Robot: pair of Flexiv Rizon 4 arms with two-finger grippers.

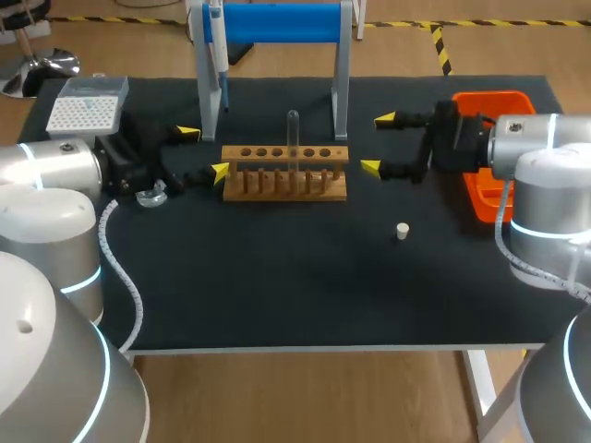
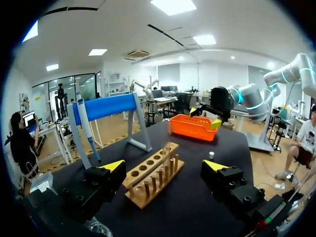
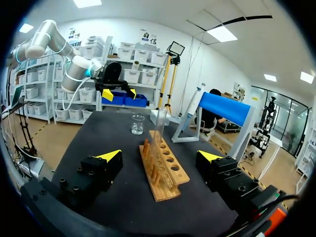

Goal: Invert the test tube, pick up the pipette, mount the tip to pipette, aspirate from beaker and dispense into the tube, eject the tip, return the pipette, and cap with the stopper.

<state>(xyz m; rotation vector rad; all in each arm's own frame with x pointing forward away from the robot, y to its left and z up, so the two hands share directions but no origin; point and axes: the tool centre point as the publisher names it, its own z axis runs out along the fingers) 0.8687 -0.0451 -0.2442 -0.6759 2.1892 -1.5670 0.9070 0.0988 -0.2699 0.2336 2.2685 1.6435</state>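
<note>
- In the head view, the left gripper (image 1: 203,152) is hanging wide open just beside the left end of the wooden rack (image 1: 285,173), holding nothing.
- The right gripper (image 1: 378,143) is hanging wide open near the rack's right end, also holding nothing.
- The test tube (image 1: 293,137) is standing straight up in a middle hole of the rack.
- The small white stopper (image 1: 403,231) is lying on the black table (image 1: 277,277), apart from the rack.
- The pipette (image 1: 219,55) is hanging on the blue stand (image 1: 277,22) behind the rack.
- The beaker (image 1: 152,196) is sitting by the left arm, and the tip box (image 1: 86,106) is sitting at the far left corner.
- The orange bin (image 1: 500,100) is sitting at the right.
- In the left wrist view, the left gripper (image 2: 164,165) is standing open with the rack (image 2: 148,183) ahead of it.
- The test tube (image 2: 165,150) is standing in the rack, and the stopper (image 2: 211,154) is lying past it.
- The orange bin (image 2: 190,127) and the right gripper (image 2: 204,117) are sitting farther off.
- In the right wrist view, the right gripper (image 3: 159,156) is standing open, with the rack (image 3: 165,173) ahead.
- The test tube (image 3: 159,129) is standing in the rack, with the beaker (image 3: 138,123) and the left gripper (image 3: 120,93) beyond.
</note>
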